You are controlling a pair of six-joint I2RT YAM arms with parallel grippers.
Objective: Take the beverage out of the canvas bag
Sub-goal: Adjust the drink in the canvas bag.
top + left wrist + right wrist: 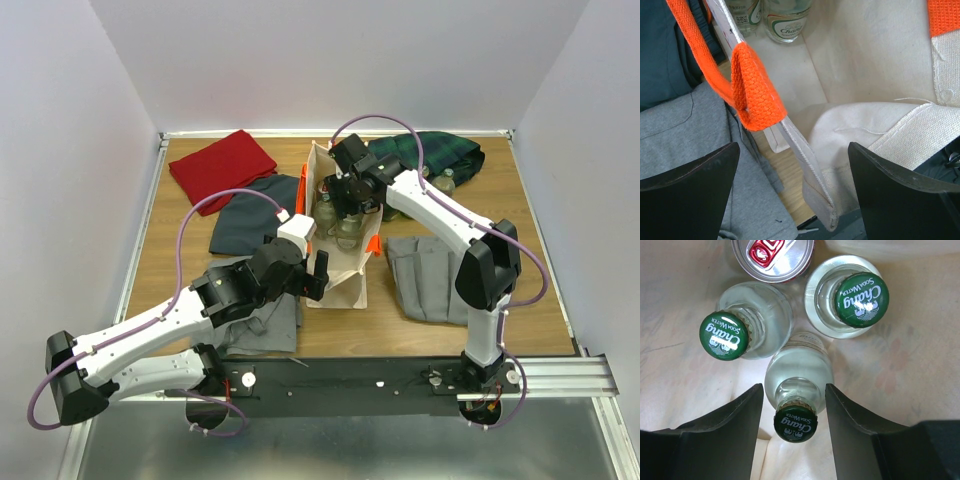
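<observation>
Left gripper [792,192] closest to lens, black fingers spread wide around near rim of tall beige canvas bag [345,275] with orange handles, gripping nothing. Bag stands mid-table on wooden tabletop [540,215] among folded clothes: red cloth [220,165], grey trousers [425,275], dark green plaid garment [440,150]. Right gripper [794,427] down inside bag, fingers partly apart either side of neck of clear glass soda water bottle [797,385] with green cap, can't tell if clamped. Two more green-capped bottles [747,327] plus silver can [772,257] beside it.
</observation>
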